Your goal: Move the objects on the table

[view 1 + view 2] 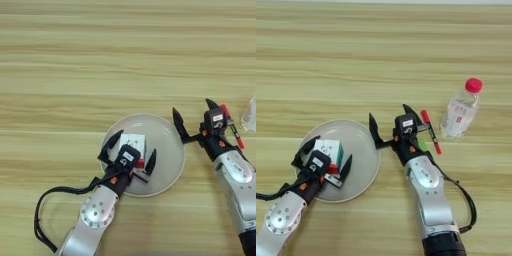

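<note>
A: Far left first?
B: Left gripper (322, 159), two black pointed fingers spread wide, straddling puzzle cube (330, 151) without gripping. Silver rounded forearm, black cable looping off beside it.
A: Cube location?
B: On round pale plate (358, 145), left half. Boxy, white gridded top, red showing low on the near side. Plate smooth, shallow, raised rim, lying flat on table (125, 60).
A: Table surface?
B: Light wood, horizontal grain stripes, matte.
A: Next over?
B: Right gripper (390, 121), fingers splayed open, nothing held. Left finger tip over plate's right rim; right finger just beside pen (431, 131).
A: Pen details?
B: Thin, black barrel, red at both ends, lying diagonal on the wood, between gripper and bottle. Small green patch (422, 145) peeking out by the gripper body, mostly hidden, shape unclear.
A: Far right?
B: Clear plastic bottle (461, 113), red round cap, white label, well right of the plate, near the pen.
</note>
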Action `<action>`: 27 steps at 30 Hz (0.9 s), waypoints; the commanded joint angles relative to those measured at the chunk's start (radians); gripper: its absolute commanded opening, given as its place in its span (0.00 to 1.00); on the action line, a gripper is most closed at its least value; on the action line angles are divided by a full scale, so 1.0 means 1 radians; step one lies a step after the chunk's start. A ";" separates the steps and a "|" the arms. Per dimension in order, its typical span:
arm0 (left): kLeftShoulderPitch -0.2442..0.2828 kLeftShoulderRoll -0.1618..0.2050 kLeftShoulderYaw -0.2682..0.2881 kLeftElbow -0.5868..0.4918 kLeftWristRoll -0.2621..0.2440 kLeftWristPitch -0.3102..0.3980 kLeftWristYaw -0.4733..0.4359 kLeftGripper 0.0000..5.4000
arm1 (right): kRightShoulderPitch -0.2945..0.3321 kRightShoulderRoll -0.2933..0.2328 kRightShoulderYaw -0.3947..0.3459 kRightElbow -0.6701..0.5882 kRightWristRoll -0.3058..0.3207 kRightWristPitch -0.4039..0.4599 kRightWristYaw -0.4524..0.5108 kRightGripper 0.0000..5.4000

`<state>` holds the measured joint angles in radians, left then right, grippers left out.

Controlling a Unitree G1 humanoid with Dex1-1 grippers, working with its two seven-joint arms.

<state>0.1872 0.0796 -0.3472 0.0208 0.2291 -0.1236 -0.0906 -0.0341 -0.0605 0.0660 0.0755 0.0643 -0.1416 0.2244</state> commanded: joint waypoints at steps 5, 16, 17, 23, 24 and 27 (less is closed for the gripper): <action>0.012 -0.002 0.014 0.001 -0.016 -0.003 -0.004 0.81 | -0.002 0.003 -0.001 -0.006 -0.004 0.002 -0.008 1.00; 0.011 0.000 0.019 0.001 -0.025 -0.011 -0.016 0.63 | -0.003 0.006 0.005 0.000 -0.008 0.000 -0.011 1.00; 0.012 -0.001 0.020 0.000 -0.027 -0.012 -0.018 0.62 | -0.003 0.006 0.005 0.001 -0.008 0.000 -0.011 1.00; 0.008 0.002 0.028 -0.017 -0.044 -0.011 -0.023 0.62 | -0.004 0.006 0.006 0.002 -0.008 0.000 -0.011 1.00; 0.007 0.002 0.031 -0.021 -0.047 -0.011 -0.024 0.62 | -0.004 0.006 0.006 0.002 -0.008 0.000 -0.011 1.00; 0.003 0.002 0.039 -0.032 -0.053 -0.007 -0.026 0.62 | -0.005 0.006 0.005 0.004 -0.008 -0.001 -0.011 1.00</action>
<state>0.1909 0.0808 -0.3172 0.0047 0.1885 -0.1362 -0.1127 -0.0342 -0.0594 0.0715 0.0757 0.0615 -0.1416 0.2228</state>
